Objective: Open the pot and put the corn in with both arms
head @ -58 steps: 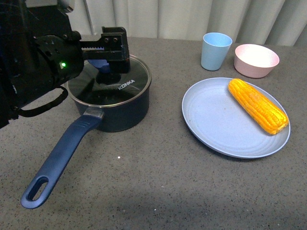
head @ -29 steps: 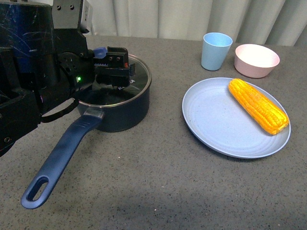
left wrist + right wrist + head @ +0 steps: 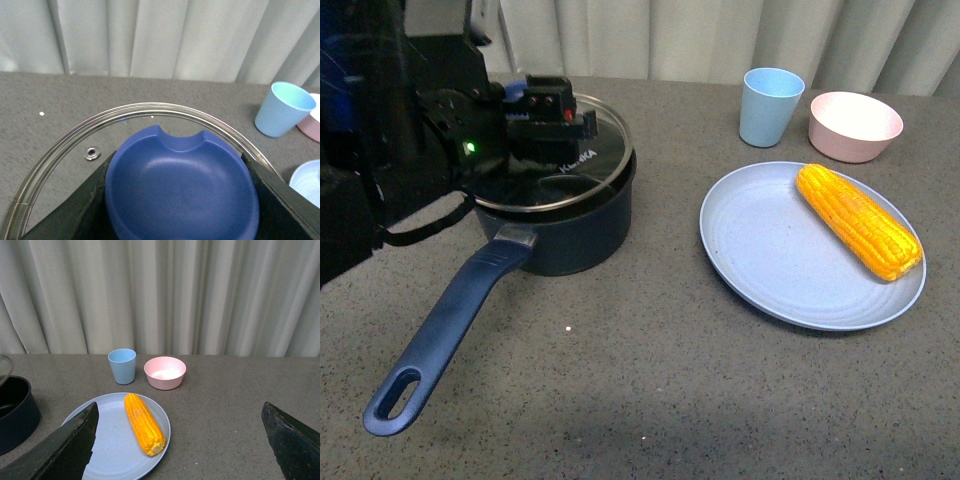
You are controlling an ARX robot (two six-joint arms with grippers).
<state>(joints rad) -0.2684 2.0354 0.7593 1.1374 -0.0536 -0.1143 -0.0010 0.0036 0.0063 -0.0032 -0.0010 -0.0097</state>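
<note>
The navy pot (image 3: 575, 235) stands at the left of the table, its long blue handle (image 3: 450, 315) pointing toward me. My left gripper (image 3: 545, 108) is shut on the blue knob (image 3: 180, 187) of the glass pot lid (image 3: 588, 160), which sits tilted and slightly raised over the pot's rim. The lid's metal rim (image 3: 150, 107) arcs round the knob in the left wrist view. The yellow-orange corn (image 3: 858, 222) lies on a light blue plate (image 3: 770, 270) at the right. My right gripper (image 3: 181, 442) hangs open above the table with the corn (image 3: 144, 424) ahead of it; it is out of the front view.
A light blue cup (image 3: 770, 105) and a pink bowl (image 3: 855, 125) stand behind the plate. A pale curtain closes off the table's far edge. The left arm's black bulk covers the table's left rear corner.
The left gripper shut on the lid's knob, and the lid now sits tilted and a little higher over the pot. The corn and dishes have not moved.
</note>
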